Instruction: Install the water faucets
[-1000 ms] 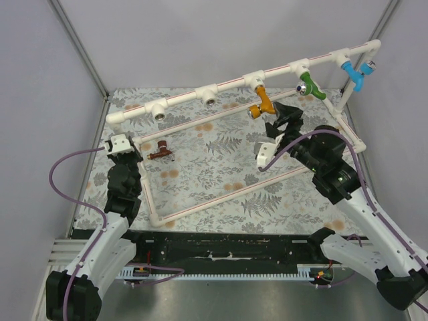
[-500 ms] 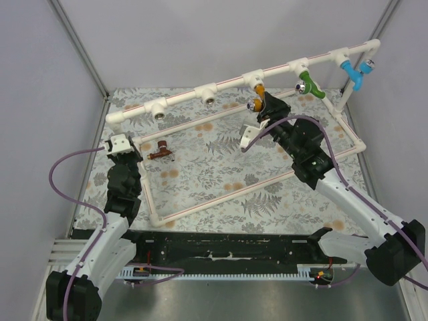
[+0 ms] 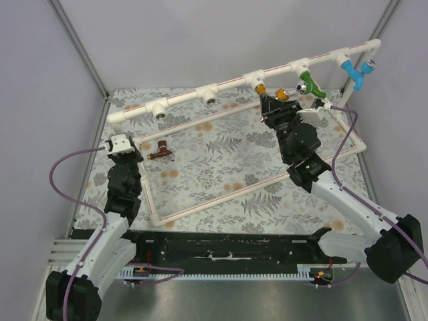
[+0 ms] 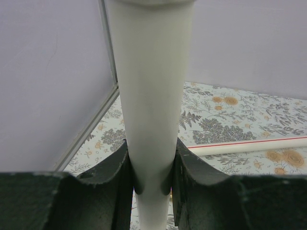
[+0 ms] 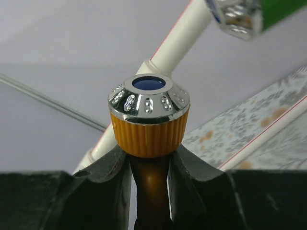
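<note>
Under the top rail [image 3: 233,83], right gripper [image 5: 149,160] pinches orange tap [image 5: 148,127] (left gripper [image 4: 149,165] clamps pipe [image 4: 148,86]).

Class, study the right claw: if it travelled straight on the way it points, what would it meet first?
The right claw, gripping the orange tap, points at the raised white pipe; that pipe would likely be met first, though the gap is hard to judge.

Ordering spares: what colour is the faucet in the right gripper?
The faucet is orange-yellow; right wrist view shows it best.
</note>
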{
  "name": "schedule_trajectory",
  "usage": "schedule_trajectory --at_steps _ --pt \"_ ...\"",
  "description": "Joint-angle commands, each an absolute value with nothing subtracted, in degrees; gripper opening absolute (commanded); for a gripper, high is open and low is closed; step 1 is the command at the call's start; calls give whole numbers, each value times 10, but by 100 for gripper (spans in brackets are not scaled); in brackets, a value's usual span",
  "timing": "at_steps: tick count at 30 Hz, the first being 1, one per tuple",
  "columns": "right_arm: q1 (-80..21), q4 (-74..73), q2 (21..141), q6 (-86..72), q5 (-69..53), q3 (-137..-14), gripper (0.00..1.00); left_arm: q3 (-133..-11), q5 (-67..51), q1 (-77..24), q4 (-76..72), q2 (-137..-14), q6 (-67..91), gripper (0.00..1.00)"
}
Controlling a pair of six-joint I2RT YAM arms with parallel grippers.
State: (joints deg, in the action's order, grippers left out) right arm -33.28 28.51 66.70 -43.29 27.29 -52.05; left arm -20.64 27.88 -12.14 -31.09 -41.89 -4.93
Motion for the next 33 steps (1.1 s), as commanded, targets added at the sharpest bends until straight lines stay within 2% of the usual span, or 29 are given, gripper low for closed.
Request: schedule_trajectory --at_steps 1,5,8,11,15,20,23,26,33 --pt "-318 175 670 -773 418 -524 14 -225 269 -127 -332 -412 -46 2" --pt "-318 257 640 -587 355 -512 54 -226 272 -126 -332 -413 -47 2" --pt "-318 285 601 -418 293 -502 67 -225 273 -126 -333 -413 -48 2" --pt "-318 307 550 -222 221 -476 74 -226 272 -126 -333 -412 -47 2" --pt "-318 269 486 76 98 -452 81 -226 272 -126 -331 -413 -47 2" --pt "-318 37 454 495 -71 -508 84 -226 269 -127 -329 -413 -46 2" --pt "-318 -39 466 669 -84 -529 84 -226 268 -126 -328 -413 -44 2" --pt "-318 -42 486 794 -82 -538 84 -226 268 -127 -327 -413 -44 2" --pt "-318 -5 570 978 -23 -567 83 -226 269 -127 -328 -412 -45 2"
